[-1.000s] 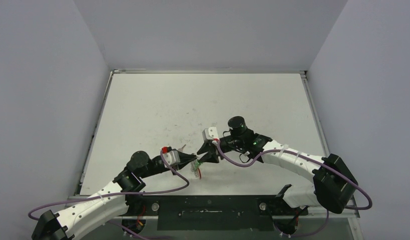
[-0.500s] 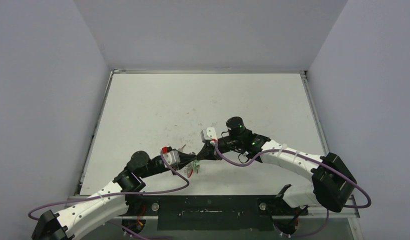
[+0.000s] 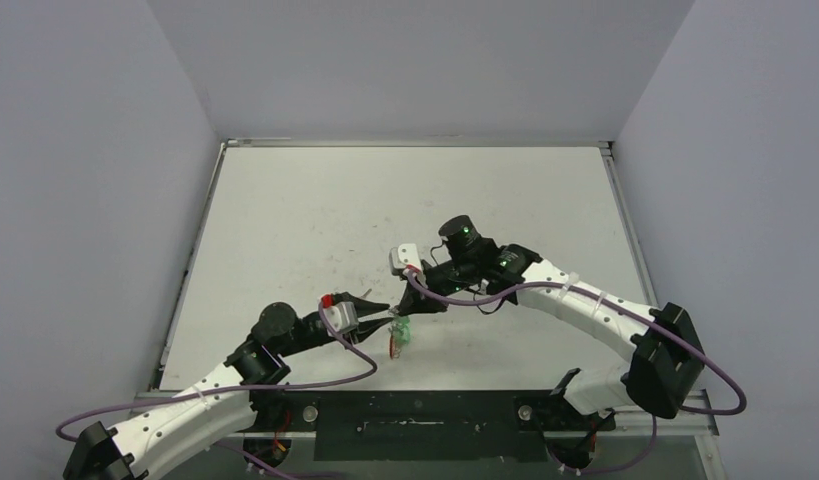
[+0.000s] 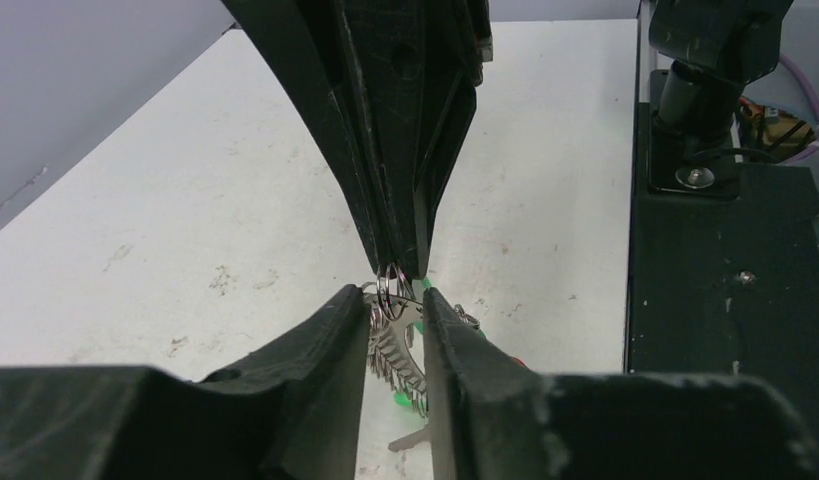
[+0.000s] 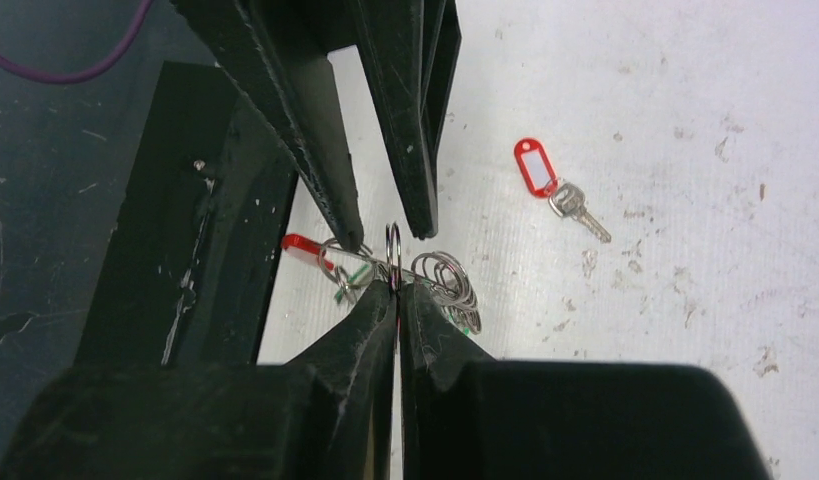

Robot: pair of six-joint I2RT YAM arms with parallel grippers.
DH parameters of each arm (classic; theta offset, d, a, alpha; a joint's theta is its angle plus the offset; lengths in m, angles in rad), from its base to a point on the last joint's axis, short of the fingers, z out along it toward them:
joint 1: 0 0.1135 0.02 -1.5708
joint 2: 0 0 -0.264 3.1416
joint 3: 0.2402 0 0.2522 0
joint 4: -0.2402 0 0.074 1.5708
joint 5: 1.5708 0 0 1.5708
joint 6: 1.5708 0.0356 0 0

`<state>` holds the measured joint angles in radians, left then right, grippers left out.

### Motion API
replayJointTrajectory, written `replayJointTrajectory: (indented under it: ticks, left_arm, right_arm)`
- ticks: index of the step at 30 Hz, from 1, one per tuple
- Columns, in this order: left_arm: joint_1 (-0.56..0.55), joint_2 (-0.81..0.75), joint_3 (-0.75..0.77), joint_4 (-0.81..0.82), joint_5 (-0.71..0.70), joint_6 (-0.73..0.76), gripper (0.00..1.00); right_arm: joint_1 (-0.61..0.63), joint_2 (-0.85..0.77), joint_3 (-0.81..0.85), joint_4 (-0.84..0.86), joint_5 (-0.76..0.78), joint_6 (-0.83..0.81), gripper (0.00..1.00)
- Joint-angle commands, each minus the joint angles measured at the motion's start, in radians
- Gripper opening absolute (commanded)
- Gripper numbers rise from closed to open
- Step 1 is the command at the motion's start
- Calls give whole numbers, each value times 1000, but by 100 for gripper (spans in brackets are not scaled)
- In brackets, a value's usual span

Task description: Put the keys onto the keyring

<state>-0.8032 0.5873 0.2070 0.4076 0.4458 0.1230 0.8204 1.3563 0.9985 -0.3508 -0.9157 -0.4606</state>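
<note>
The keyring [image 3: 397, 336] hangs in the air between my two grippers, its red arc [image 5: 303, 248] toward the near edge. Its fringe of silvery loops [image 4: 397, 345] hangs between my left gripper's [image 4: 395, 302] parted fingers. My right gripper [image 5: 395, 286] is shut on one upright loop [image 5: 393, 250] of the ring. Green-tagged keys [image 5: 468, 320] dangle from the ring. A key with a red tag [image 5: 537, 168] lies loose on the table. The top view places my left gripper [image 3: 382, 308] just left of my right gripper [image 3: 408, 309].
The black base plate [image 4: 725, 290] with the arm mounts runs along the near edge, close to the keyring. The white table [image 3: 405, 210] is scuffed and stained. Grey walls enclose it on three sides.
My right gripper closed on a loop of the keyring and shifted left. My left gripper's fingers have then parted, and the ring now hangs lower from the right gripper.
</note>
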Motion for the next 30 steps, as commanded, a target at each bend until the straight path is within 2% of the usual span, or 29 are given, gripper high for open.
replayJointTrajectory:
  ticks: [1, 4, 12, 16, 21, 25, 30]
  left_arm:
    - [-1, -31, 26, -4, -29, 24, 27]
    - [-1, -64, 39, -68, -45, 43, 33]
    - [-1, -134, 111, -307, -56, 111, 41]
    - [-2, -119, 160, -444, -35, 137, 45]
    - [-1, -56, 228, -557, 14, 158, 45]
    - [-1, -1, 249, -549, 29, 147, 42]
    - [-2, 34, 217, -428, 21, 112, 37]
  right_arm:
    - [15, 50, 113, -222, 48, -42, 0]
    - [32, 82, 171, -300, 91, -24, 0]
    - [97, 193, 335, -469, 209, 26, 0]
    - [124, 228, 384, -511, 265, 39, 0]
    - [140, 249, 432, -529, 319, 64, 0]
    - [150, 255, 445, -519, 329, 88, 0]
    - [160, 254, 442, -505, 320, 98, 0]
